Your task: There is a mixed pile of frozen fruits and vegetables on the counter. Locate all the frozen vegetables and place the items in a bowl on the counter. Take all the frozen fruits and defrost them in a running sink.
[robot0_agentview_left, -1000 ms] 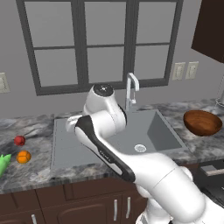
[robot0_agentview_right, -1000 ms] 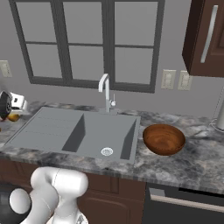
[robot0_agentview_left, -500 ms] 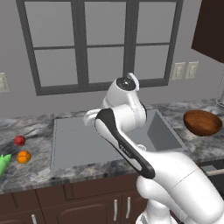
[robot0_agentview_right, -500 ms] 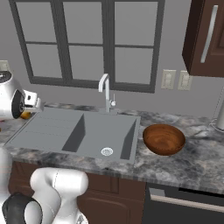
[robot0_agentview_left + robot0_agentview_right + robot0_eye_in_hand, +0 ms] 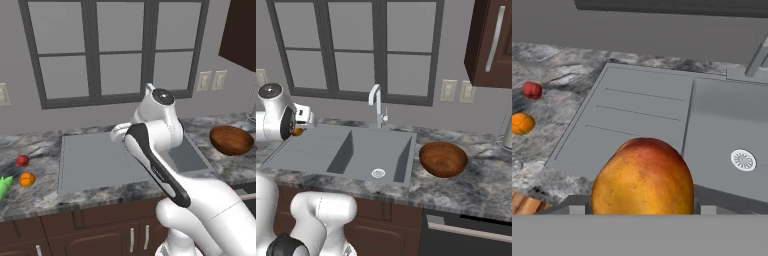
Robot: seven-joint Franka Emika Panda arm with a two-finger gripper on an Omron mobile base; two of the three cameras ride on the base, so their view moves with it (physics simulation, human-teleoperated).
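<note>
Orange shading to red at the top, a rounded fruit [image 5: 643,176] sits large in the hand view, clasped at its lower sides in the tool [image 5: 643,207], whose tips are mostly hidden behind it. Below and beyond the fruit lies the grey sink [image 5: 712,130]: the ribbed drainboard [image 5: 627,117] on one side, the deeper basin with its round drain [image 5: 743,160] on the other. The held fruit hangs over the near edge of the drainboard, next to the divide between drainboard and basin.

In the right base view the tool [image 5: 300,131] is at the far left, above the left end of the sink [image 5: 356,150], with a bit of orange showing under the white hand. The pale gooseneck tap [image 5: 376,104] rises behind the basin.

On the grey marbled desk [image 5: 37,195], left of the sink, rest a small red ball [image 5: 22,160] and a bright orange ball [image 5: 27,179], close together but apart. A bright green pointed piece [image 5: 4,186] lies just beside the orange ball, at the picture's left edge. The wooden bowl [image 5: 231,140] stands on the desk right of the sink, well apart from the pile.
</note>
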